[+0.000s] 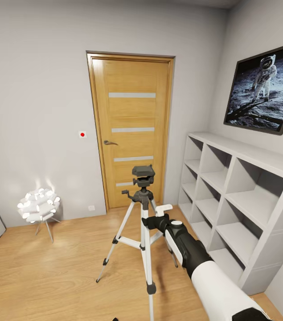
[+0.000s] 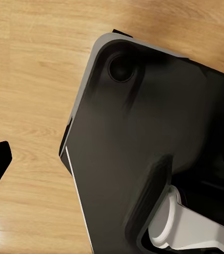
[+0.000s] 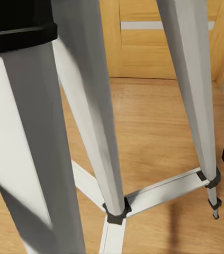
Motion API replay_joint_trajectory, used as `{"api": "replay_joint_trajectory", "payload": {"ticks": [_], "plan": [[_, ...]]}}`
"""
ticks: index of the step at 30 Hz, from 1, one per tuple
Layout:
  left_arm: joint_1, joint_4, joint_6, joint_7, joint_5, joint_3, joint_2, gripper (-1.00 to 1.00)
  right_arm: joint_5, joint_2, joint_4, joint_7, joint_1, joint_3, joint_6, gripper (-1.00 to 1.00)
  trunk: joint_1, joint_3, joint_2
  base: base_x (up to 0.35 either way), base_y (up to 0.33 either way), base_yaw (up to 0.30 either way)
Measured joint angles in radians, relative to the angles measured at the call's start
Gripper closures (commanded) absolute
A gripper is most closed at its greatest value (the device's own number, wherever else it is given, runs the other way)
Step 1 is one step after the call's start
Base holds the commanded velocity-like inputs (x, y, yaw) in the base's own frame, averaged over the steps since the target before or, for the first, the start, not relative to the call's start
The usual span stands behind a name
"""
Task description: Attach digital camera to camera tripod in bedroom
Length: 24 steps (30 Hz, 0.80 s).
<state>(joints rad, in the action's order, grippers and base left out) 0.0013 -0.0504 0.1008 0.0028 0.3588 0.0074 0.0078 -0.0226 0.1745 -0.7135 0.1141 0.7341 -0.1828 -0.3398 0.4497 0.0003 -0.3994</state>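
Head view: right gripper point(image 1: 153, 220) at the camera tripod point(image 1: 142, 232), no camera atop; jaw state unclear

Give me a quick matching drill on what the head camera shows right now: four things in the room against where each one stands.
Things:
1. camera tripod
2. white ball lamp
3. wooden door
4. white shelf unit

Places:
A. along the right wall, under the astronaut picture
B. on the floor left of the door, near the wall
C. in the far wall, shut
D. mid-floor, just beyond the right arm

Pairs: 1-D, 2-B, 3-C, 4-A
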Motion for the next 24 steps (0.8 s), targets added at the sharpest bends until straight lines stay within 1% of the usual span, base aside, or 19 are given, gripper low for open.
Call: {"api": "replay_joint_trajectory", "payload": {"ticks": [5,16,17,24], "plan": [[0.0,0.0,0.0,0.0,0.0,0.0,0.0,-1.0,-0.002,0.0,0.03,0.0,0.015,0.001,0.017,-1.0,0.0,0.0,0.0,0.0,0.0,0.0],[0.0,0.0,0.0,0.0,-0.001,0.0,0.0,-1.0,-0.003,0.0,0.042,0.0,0.02,0.001,0.031,-1.0,0.0,0.0,0.0,0.0,0.0,0.0],[0.0,0.0,0.0,0.0,0.0,0.0,0.0,-1.0,-0.003,0.0,0.043,0.0,0.02,0.001,0.031,1.0,0.0,0.0,0.0,0.0,0.0,0.0],[0.0,0.0,0.0,0.0,0.0,0.0,0.0,-1.0,0.001,0.0,0.047,0.008,0.02,0.0,0.033,1.0,0.0,0.0,0.0,0.0,0.0,0.0]]}}
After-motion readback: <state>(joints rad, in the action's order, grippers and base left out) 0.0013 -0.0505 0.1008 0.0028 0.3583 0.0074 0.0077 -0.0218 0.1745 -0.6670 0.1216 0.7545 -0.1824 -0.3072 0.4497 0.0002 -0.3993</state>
